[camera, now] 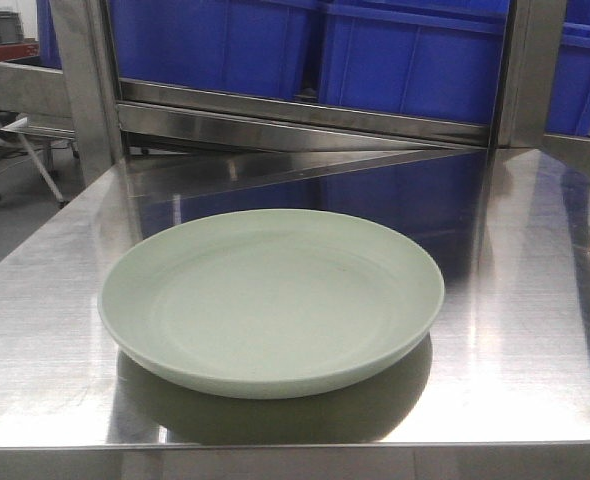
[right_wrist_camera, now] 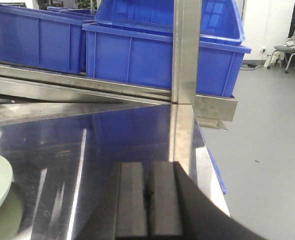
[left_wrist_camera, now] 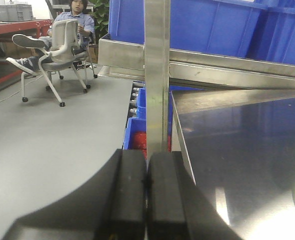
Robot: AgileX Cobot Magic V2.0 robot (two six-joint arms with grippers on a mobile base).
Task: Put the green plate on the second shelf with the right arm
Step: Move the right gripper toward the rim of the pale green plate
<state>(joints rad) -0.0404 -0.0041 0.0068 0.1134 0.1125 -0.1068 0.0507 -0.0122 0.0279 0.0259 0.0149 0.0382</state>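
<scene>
Steel tabletop, green plate, blue bins behind; left hand, right hand both closed.

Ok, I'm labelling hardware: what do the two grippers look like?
The left gripper and right gripper each show two matte black, blocky fingers with rounded tops. No cables or clear markings visible; the arms are out of view.

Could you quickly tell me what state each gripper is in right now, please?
Left gripper: closed, jaws together, holding nothing.
Right gripper: closed, jaws together, holding nothing.
</scene>
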